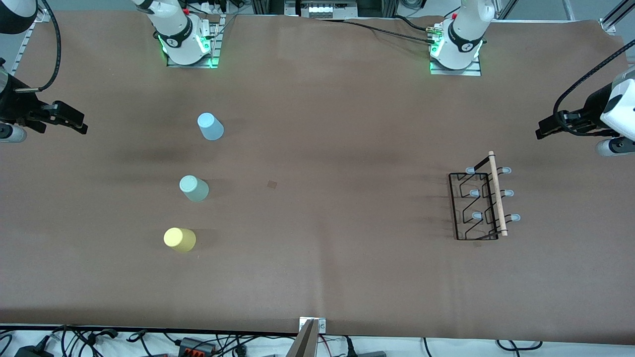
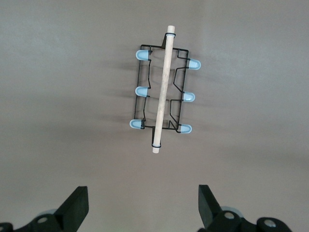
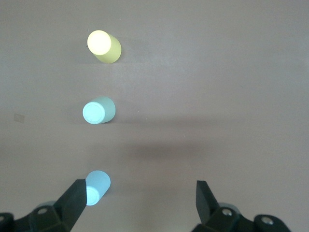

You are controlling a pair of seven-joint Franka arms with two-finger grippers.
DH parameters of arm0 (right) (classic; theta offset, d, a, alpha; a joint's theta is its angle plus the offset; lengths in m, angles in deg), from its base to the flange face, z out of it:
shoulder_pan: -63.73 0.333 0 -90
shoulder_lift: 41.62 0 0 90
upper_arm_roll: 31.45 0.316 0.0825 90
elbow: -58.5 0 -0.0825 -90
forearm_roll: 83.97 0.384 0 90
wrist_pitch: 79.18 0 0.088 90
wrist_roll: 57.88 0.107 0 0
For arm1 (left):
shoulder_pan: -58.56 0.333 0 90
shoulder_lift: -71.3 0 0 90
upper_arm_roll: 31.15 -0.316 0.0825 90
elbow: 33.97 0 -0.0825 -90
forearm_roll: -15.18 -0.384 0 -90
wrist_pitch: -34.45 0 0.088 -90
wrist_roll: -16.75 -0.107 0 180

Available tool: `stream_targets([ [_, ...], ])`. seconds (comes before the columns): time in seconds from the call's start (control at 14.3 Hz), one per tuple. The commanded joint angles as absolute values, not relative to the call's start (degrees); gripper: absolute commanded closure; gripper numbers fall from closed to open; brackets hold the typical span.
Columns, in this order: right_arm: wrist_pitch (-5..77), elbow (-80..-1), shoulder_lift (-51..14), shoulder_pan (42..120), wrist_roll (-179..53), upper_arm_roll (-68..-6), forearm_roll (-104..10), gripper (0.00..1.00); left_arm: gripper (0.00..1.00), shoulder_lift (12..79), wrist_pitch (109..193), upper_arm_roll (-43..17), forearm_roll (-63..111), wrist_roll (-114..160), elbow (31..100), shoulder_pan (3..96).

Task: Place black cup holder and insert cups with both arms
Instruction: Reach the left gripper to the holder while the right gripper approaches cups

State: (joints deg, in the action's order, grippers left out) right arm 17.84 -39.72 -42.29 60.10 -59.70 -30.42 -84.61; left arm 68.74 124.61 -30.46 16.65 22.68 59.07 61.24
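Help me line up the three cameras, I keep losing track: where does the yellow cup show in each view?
Front view: the yellow cup stands upside down toward the right arm's end of the table, nearest the camera of the three cups.
Left wrist view: not in it; only the black cup holder shows.
Right wrist view: yellow cup, in line with the other two.
Shared landmark: the pale green cup, next in the row.

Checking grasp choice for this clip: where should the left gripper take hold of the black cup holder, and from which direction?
Probably by the wooden rod handle of the black cup holder, near its middle, coming straight down. The rod runs along the top, above the wire frame, with light-blue-tipped pegs flanking it. The open left gripper would close across it.
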Motion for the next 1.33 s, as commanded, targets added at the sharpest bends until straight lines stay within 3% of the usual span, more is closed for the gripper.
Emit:
stream_targets([
  [0.0,17.4,-40.7,-43.7,59.9,-60.5,-30.2,-84.7,0.0,0.0,69.1,124.4,-30.4,16.8,23.1,58.7,61.3],
  [0.7,16.7,-40.0,-42.9,59.8,-60.0,-30.2,-84.4,0.0,0.0,66.4,126.4,-30.3,17.4,22.3,58.5,60.9],
  [0.98,13.8,-38.2,-42.8,59.5,-59.8,-30.6,-84.4,0.0,0.0,58.5,137.5,-30.2,17.2,22.1,60.5,60.8],
  [1.26,13.4,-37.6,-42.3,59.4,-60.3,-30.6,-84.5,0.0,0.0,56.6,151.8,-29.9,16.7,21.8,69.5,60.8],
])
